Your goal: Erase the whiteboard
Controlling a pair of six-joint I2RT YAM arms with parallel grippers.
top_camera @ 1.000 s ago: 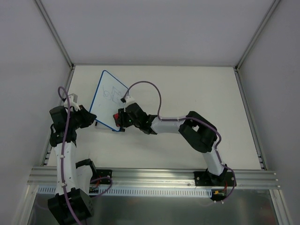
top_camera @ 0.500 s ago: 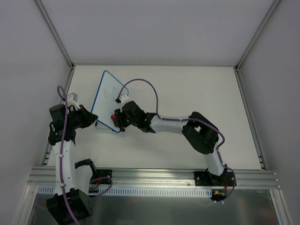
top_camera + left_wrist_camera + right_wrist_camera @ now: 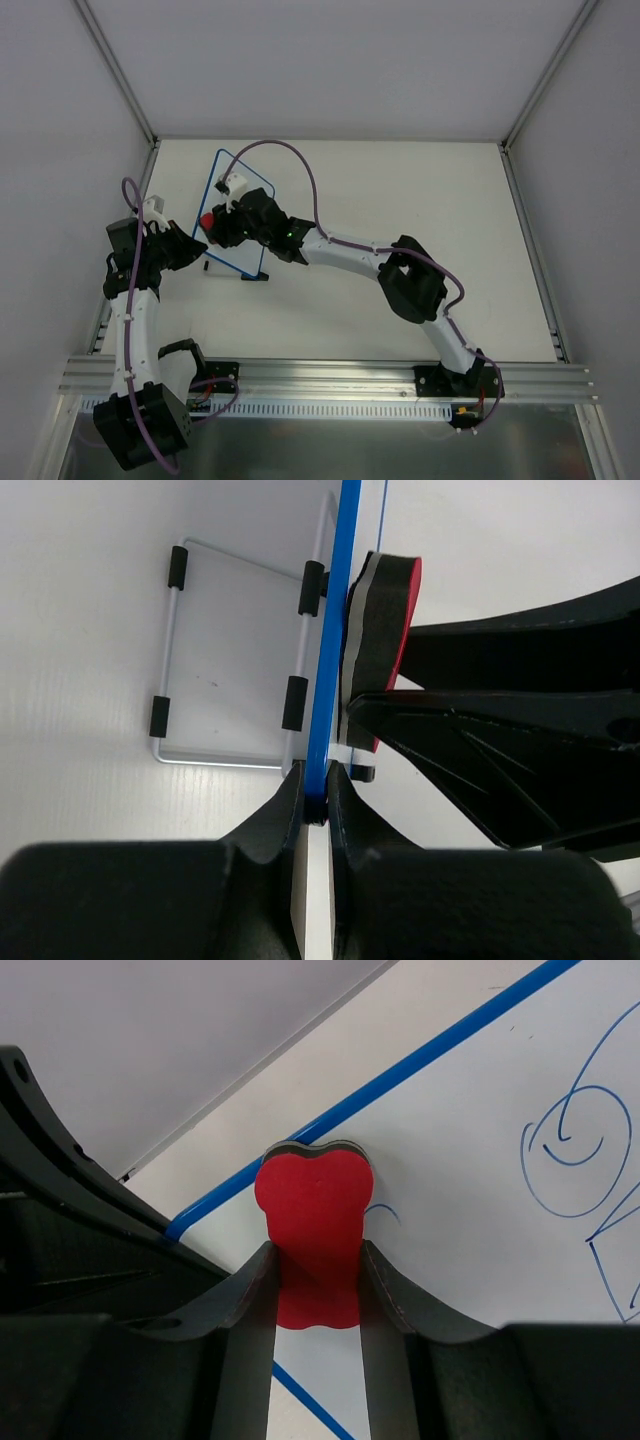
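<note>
Swept up-left across white whiteboard (image 3: 470, 1200), red eraser (image 3: 314, 1210) clamped between right jaws; thin blue rim (image 3: 322, 660) pinched in left jaws; blue doodles (image 3: 570, 1150) rightward.

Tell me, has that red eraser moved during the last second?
Yes. The red eraser slid left and farther back, from the whiteboard's near corner toward the table's left edge.
</note>
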